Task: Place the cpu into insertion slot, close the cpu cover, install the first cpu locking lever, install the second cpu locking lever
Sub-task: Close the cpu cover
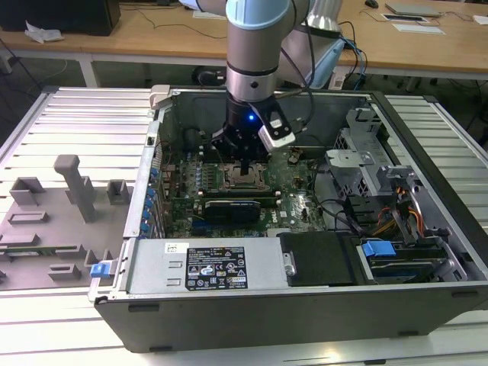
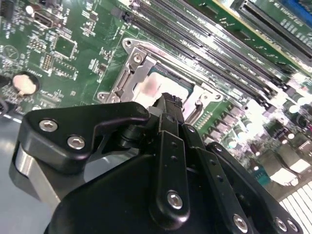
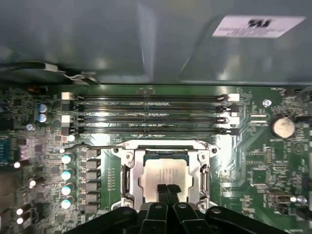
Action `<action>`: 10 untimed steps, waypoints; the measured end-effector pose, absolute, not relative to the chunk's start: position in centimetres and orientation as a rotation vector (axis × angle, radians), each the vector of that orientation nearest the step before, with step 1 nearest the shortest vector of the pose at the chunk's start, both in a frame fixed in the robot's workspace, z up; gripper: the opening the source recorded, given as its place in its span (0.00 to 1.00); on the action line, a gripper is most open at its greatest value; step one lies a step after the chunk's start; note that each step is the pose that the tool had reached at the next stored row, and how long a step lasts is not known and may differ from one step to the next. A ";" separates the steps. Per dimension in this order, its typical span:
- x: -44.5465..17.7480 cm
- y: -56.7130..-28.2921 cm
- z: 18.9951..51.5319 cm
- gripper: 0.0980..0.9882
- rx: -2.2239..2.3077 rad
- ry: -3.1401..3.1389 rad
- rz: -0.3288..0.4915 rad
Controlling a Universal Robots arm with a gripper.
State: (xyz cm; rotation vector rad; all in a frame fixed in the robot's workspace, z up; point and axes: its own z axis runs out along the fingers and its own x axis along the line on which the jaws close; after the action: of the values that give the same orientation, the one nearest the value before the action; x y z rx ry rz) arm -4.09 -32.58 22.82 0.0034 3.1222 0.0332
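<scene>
Your gripper (image 3: 168, 189), fingers together and empty, is hovering at, perhaps touching, the cpu (image 3: 163, 169), which is sitting flat in the slot (image 3: 127, 178). Likely light, stiff, fragile underneath: you should be taking it by its edges.

Ribbed metal table (image 1: 84, 114), on it an open computer case (image 1: 305, 324) and grey moulded fixtures (image 1: 46, 229).

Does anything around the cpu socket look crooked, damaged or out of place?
Nothing stands out. In the first wrist view the cpu lies square in the insertion slot, the cpu cover frames it evenly, and the shut gripper is above the chip.
</scene>
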 end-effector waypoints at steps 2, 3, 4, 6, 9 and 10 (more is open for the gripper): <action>-4.1 -32.6 23.9 0.01 0.003 3.122 0.031; -4.1 -32.6 24.1 0.01 0.003 3.122 0.031; -4.1 -32.6 24.2 0.01 0.003 3.122 0.031; -4.1 -32.6 24.2 0.01 0.003 3.122 0.031; -4.1 -32.6 24.2 0.01 0.003 3.122 0.030; -4.1 -32.6 24.2 0.01 0.003 3.122 0.030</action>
State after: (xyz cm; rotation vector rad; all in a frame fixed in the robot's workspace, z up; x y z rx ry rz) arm -4.09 -32.57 24.21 0.0034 3.1223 0.0299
